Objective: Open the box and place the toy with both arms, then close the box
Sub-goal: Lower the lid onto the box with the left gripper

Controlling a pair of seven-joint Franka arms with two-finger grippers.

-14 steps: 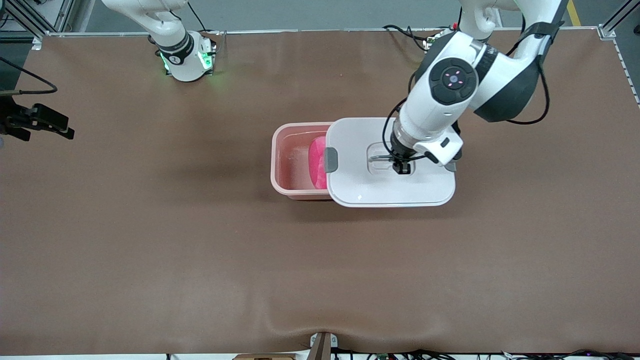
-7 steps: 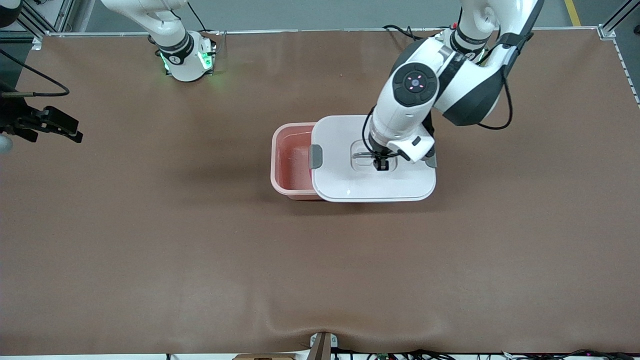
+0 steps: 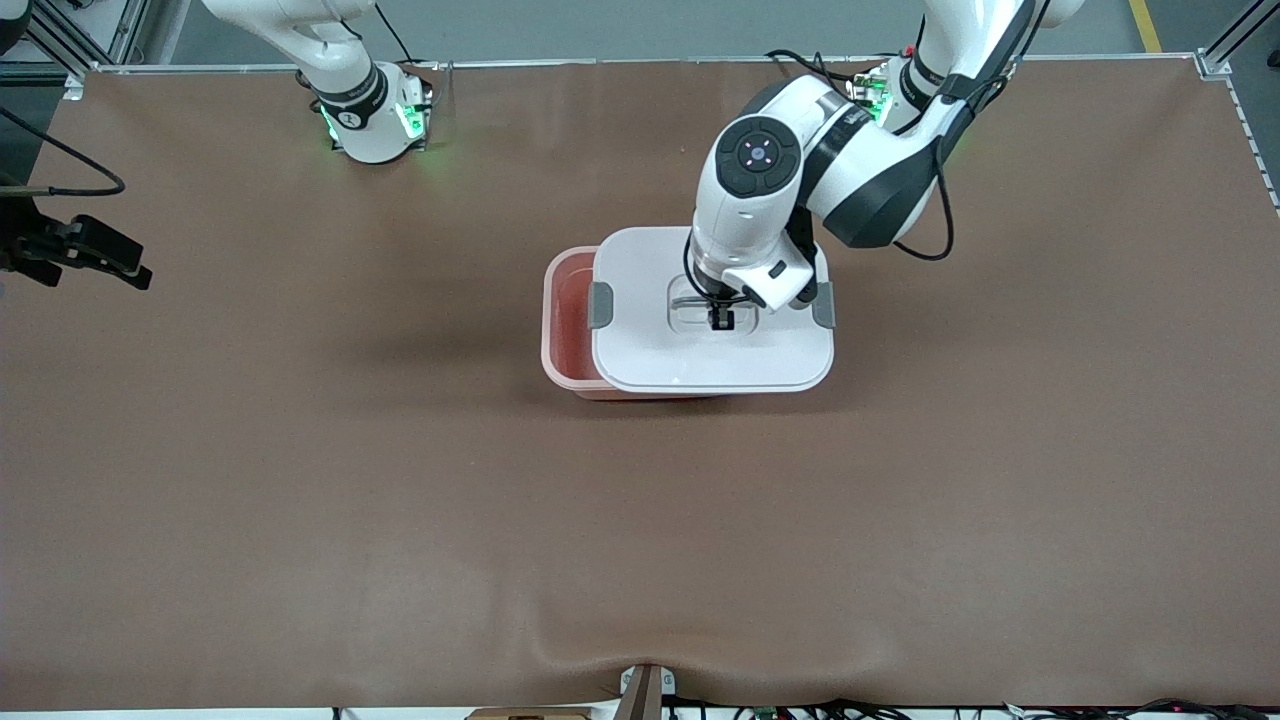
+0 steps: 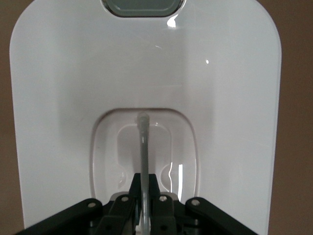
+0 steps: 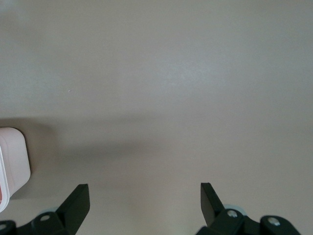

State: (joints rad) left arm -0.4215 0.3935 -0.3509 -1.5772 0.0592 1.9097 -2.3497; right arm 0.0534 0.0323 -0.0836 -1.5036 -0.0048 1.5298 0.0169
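My left gripper (image 3: pixel 720 318) is shut on the thin handle (image 4: pixel 143 147) in the recess of the white lid (image 3: pixel 700 355). It holds the lid over the pale pink box (image 3: pixel 562 335) in the middle of the table. The lid sits offset toward the left arm's end, so a strip of the box's open inside shows at the right arm's end. The toy is hidden under the lid. Grey clips (image 3: pixel 600 305) sit on the lid's two short sides. My right gripper (image 3: pixel 125 268) hangs open and empty over the right arm's end of the table, well apart from the box.
Brown table mat (image 3: pixel 640 520) all around the box. A corner of the box (image 5: pixel 12 164) shows at the edge of the right wrist view. The right arm's base (image 3: pixel 372 120) and the left arm's base (image 3: pixel 895 95) stand at the table's edge farthest from the front camera.
The left gripper has carried the lid toward the right arm's end, covering most of the box and hiding the pink toy. The right gripper has barely moved.
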